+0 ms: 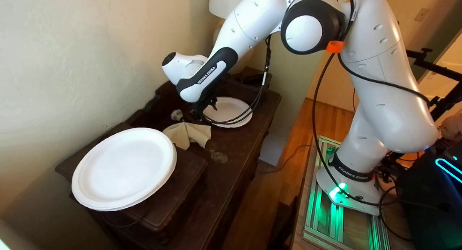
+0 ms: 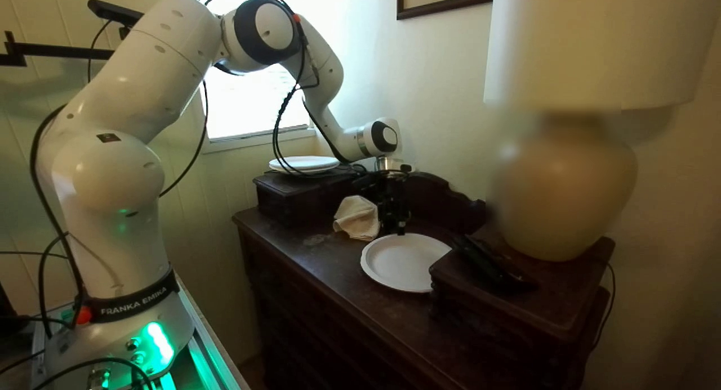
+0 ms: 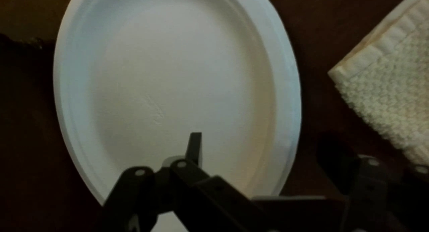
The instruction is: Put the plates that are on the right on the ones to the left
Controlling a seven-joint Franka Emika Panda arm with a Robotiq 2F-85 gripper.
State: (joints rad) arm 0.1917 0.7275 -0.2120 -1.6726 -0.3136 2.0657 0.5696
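White plates (image 1: pixel 124 167) lie stacked on a raised dark box at one end of the dresser; they also show in an exterior view (image 2: pixel 304 163). A white plate (image 1: pixel 234 109) lies on the lower dresser top, seen in both exterior views (image 2: pixel 403 263) and filling much of the wrist view (image 3: pixel 181 74). I cannot tell if it is more than one. My gripper (image 3: pixel 263 138) points down at the plate's edge nearest the cloth, open and empty. One finger is over the plate, the other outside its rim. I cannot tell whether a finger touches the plate.
A folded cream cloth (image 1: pixel 189 134) stands beside the plate, close to the outer finger (image 3: pixel 392 77). A brush (image 1: pixel 177 115) lies near the dresser's back. A raised box (image 2: pixel 518 305) with a dark object and a large lamp (image 2: pixel 563 187) borders the plate. The wall is behind.
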